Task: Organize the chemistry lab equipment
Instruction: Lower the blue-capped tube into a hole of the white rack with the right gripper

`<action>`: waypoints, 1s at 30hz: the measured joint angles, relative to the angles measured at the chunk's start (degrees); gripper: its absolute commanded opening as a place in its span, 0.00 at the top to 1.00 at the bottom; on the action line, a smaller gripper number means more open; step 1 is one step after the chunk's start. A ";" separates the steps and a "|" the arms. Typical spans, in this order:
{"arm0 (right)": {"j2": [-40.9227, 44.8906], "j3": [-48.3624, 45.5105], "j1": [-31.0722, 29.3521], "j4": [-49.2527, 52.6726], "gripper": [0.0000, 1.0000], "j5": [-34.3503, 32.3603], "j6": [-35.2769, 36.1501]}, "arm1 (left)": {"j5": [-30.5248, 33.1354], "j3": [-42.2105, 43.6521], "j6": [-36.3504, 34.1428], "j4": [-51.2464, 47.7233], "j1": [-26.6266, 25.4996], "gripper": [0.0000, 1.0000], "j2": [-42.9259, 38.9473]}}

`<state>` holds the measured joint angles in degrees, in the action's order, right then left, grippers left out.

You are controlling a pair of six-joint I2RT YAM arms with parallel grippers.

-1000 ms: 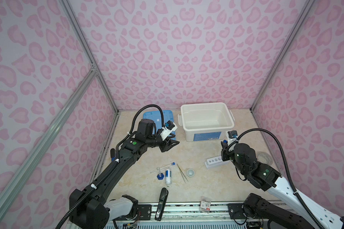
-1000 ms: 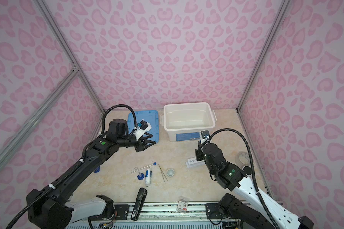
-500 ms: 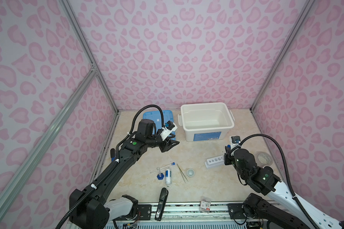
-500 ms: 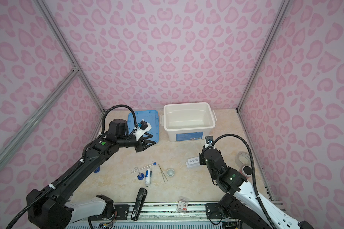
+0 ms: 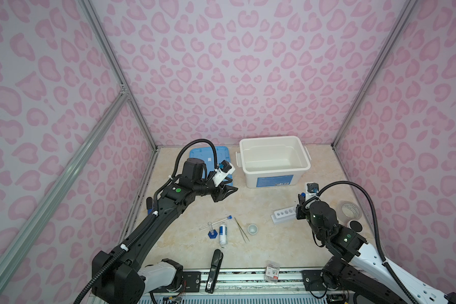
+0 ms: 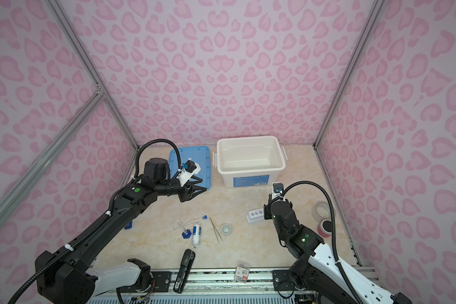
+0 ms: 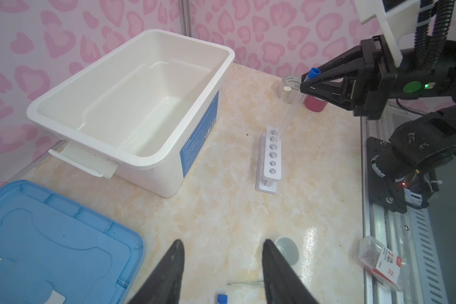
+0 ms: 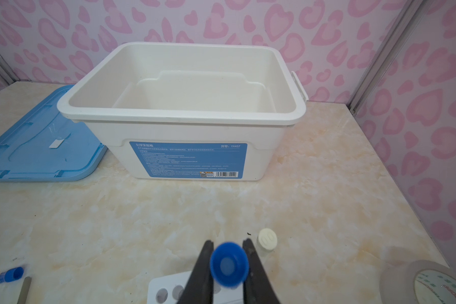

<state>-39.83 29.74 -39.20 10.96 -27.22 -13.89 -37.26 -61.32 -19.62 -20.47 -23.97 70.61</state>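
One blue-cap tube [image 7: 291,113] is in the R gripper [image 8: 228,241]. The jaws are narrow and pinch it just under the cap. The tube is nearly upright, a bit tilted. Its low end is at the end holes of the six-hole rack [image 7: 271,158], on the side close to that gripper. I cannot tell if it is already inside a hole or only above it.

The rack stands on the table [image 5: 261,200], in front of the white bin [image 5: 300,177]. A small white-cap vial [image 8: 267,240] is upright near it, and the tape rolls [image 5: 350,210] are further to the right.

The other equipment lies approx. mid-front in both top views:
- a second tube [image 5: 216,222], flat, right by the blue-base cylinder [image 5: 212,233]
- the bottle [image 5: 223,234], on its side next to them
- then the tweezers [image 5: 241,229]
- then the tiny cup [image 5: 252,229], mouth up

The L gripper [image 7: 221,242] is wide, w/ nothing between the fingers. It hangs in the air in front of the blue lid [image 5: 200,155], well apart from all equipment. The stapler [image 5: 215,265] is at the front edge.
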 measured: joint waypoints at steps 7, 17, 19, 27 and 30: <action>0.02 -1.57 0.81 -1.60 0.82 0.04 0.13 | 0.00 0.00 -0.02 0.00 0.00 0.50 0.02; -0.92 -4.04 1.57 -5.44 0.82 0.50 0.94 | -0.02 0.00 -0.02 0.00 0.00 0.50 0.02; -0.81 -4.33 1.70 -5.95 0.82 0.68 1.01 | -0.02 0.00 -0.02 0.00 0.00 0.50 0.02; -0.70 -6.27 2.21 -7.69 0.82 0.92 1.03 | -0.02 0.00 -0.15 0.00 0.00 0.50 0.07; -1.16 -6.95 2.23 -8.46 0.82 1.20 1.07 | 0.00 0.00 -0.17 0.00 0.00 0.50 0.07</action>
<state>-40.99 22.79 -36.97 2.50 -26.02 -12.82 -37.26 -61.32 -19.79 -20.47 -23.97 70.67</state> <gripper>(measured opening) 0.183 0.502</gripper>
